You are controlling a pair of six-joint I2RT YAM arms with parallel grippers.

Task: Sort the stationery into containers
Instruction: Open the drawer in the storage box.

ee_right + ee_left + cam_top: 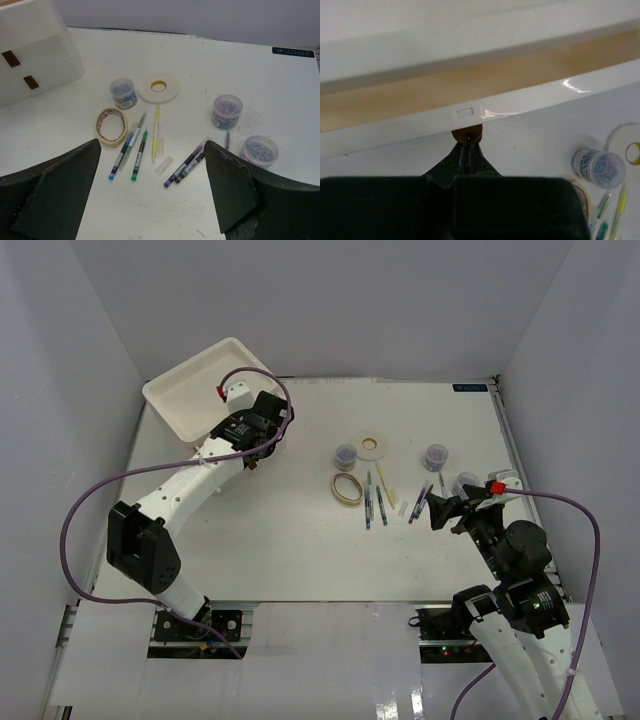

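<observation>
1. At the near right of the worktop (pixel 300 550), the right end effector (pixel 448 512) is held high with its jaws spread wide and nothing between them.
2. Just beyond its right finger, one small clear jar (pixel 259 150) with bluish-purple contents stands upright.
3. Ahead of the open jaws, the pens (pixel 139 155) lie flat in a loose row. Blue, green and yellow ones are on the left and two dark purple pens (pixel 187 165) on the right. A small pale stick (pixel 164 164) lies between the two groups.
4. Just left of the blue pen, the beige tape ring (pixel 111 126) lies flat on the worktop.
5. Farther out, the white tape ring (pixel 159 87) lies flat at the far tip of the yellow pen. A second jar (pixel 123 92) stands just to its left, and a third jar (pixel 227 111) stands well apart to the right.
6. At the far left, the white drawer unit (pixel 200 390) stands with its shallow tray top facing up. The left end effector (pixel 467 146) is pressed against one drawer front, its jaws clamped on that drawer's small brown handle (pixel 468 134).
</observation>
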